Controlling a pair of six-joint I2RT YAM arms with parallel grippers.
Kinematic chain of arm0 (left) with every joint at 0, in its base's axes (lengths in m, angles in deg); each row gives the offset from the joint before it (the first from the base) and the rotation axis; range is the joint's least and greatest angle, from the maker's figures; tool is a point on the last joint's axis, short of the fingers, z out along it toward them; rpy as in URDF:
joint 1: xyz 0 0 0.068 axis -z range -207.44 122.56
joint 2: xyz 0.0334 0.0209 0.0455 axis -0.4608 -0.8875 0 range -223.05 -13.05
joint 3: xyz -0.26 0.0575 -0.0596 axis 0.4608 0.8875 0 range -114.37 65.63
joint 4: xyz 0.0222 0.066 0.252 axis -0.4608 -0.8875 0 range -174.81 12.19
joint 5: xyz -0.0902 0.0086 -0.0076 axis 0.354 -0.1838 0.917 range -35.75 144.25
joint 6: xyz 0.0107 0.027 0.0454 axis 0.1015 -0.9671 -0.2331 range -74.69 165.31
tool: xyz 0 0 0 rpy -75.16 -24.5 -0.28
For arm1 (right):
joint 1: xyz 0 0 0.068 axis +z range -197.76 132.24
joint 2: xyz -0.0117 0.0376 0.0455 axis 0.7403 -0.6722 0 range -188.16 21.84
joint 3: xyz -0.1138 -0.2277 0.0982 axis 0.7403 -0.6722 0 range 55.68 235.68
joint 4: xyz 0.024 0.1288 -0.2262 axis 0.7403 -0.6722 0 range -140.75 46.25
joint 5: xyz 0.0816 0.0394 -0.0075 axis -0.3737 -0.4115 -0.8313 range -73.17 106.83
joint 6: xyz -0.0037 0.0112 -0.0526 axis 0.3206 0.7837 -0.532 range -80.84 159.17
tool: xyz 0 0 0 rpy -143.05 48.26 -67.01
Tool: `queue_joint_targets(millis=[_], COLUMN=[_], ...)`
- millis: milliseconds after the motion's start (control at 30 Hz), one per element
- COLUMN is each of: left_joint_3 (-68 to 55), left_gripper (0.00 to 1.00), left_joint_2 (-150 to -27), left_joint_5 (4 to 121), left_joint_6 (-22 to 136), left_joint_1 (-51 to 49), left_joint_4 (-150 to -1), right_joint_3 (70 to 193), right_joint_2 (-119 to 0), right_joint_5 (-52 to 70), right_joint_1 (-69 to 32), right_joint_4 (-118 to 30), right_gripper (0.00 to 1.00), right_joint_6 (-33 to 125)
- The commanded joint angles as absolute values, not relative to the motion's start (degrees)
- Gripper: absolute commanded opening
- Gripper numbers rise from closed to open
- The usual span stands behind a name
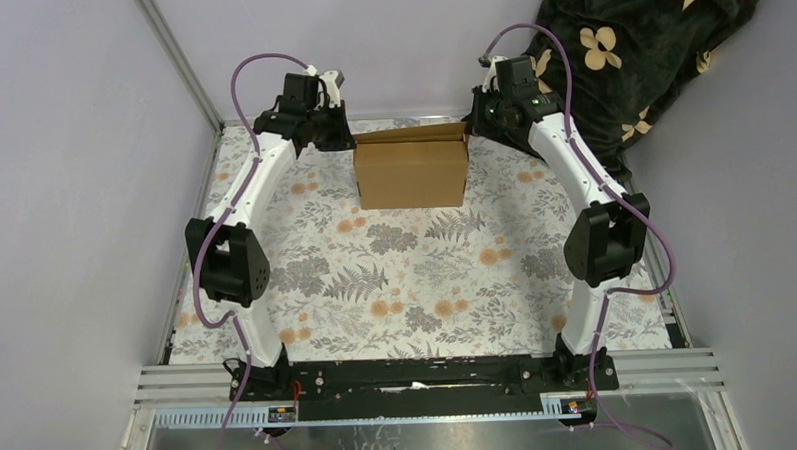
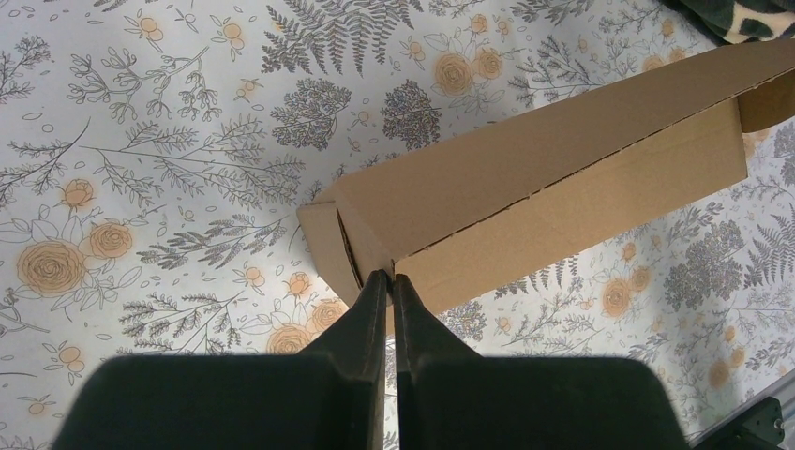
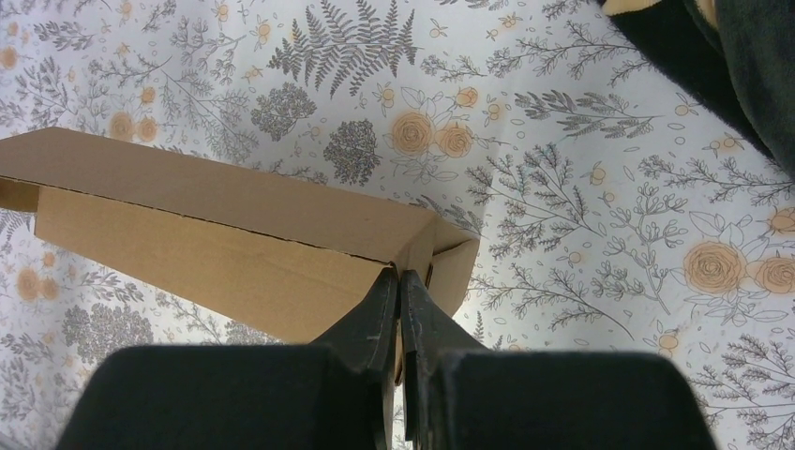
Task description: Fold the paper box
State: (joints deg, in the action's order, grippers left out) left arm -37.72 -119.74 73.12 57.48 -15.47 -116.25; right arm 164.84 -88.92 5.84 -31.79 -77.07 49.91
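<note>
The paper box (image 1: 411, 171) is plain brown cardboard, held up at the far middle of the table with its broad face toward the camera. My left gripper (image 1: 343, 137) is shut on the box's left end; in the left wrist view the black fingers (image 2: 373, 300) pinch a thin cardboard edge at the box corner (image 2: 525, 202). My right gripper (image 1: 474, 122) is shut on the box's right end; in the right wrist view the fingers (image 3: 382, 300) pinch the cardboard at its corner (image 3: 234, 234). The box hangs between both grippers above the floral cloth.
A floral-patterned cloth (image 1: 416, 274) covers the table. A dark blanket with tan flowers (image 1: 648, 46) is piled at the far right corner, close behind the right arm. Grey walls stand left and behind. A metal rail (image 1: 420, 374) runs along the near edge.
</note>
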Motion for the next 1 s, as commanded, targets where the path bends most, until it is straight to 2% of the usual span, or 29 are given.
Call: queue_joint_targets(millis=[0, 967], left_joint_3=[-35.3, -29.0], left_gripper=[0.05, 0.04], left_joint_2=[-121.2, -119.0], left_joint_5=[79.3, 77.6], left_joint_6=[59.3, 60.2], left_joint_1=[-12.0, -10.6], left_joint_4=[-119.1, -116.0], right_joint_3=[161.1, 142.0], right_joint_2=[-88.4, -81.1], right_joint_5=[-0.1, 4.2], right_joint_1=[-27.5, -24.3], right_joint_4=[-81.6, -70.6], right_gripper=[0.00, 0.00], right_joint_6=[50.2, 48.5])
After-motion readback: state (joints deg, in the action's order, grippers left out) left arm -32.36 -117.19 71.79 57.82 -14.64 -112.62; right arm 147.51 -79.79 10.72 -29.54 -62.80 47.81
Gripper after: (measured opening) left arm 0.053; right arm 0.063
